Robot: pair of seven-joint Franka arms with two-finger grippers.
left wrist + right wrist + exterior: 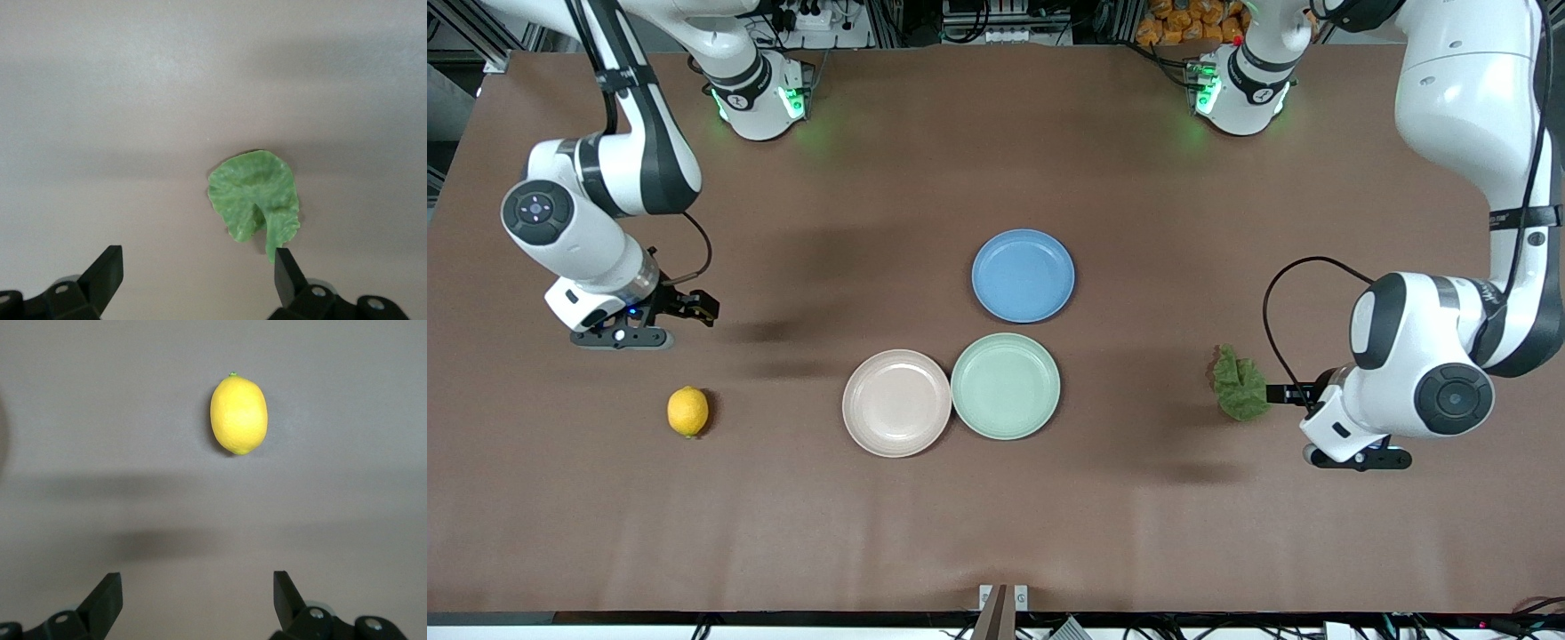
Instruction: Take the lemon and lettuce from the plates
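While both arms hover over the brown table (996,516), neither holds anything. Small oval bright yellow lemon (687,412) lies on bare tabletop toward the right arm's end, well apart from the plates, nearer the front camera than the spot under the right gripper (660,313). Right gripper is up in the air over bare table near the lemon, fingers spread wide, nothing between them; in the right wrist view the lemon (239,415) sits clear of both fingertips (107,597). Flat crinkled dark green lettuce leaf (1239,384) lies on the table toward the left arm's end, also off the plates. Left gripper (1285,392) is up in the air above and to the side of the leaf, jaws wide apart and empty; in the left wrist view the lettuce (255,195) has one edge close to a fingertip (285,270), but they don't touch. Round shallow beige-pinkish plate (896,403) and round pale mint green plate (1005,386) sit mid-table, rims touching, both bare. Round blue plate (1023,275) sits farther from the front camera, just beside the mint one.
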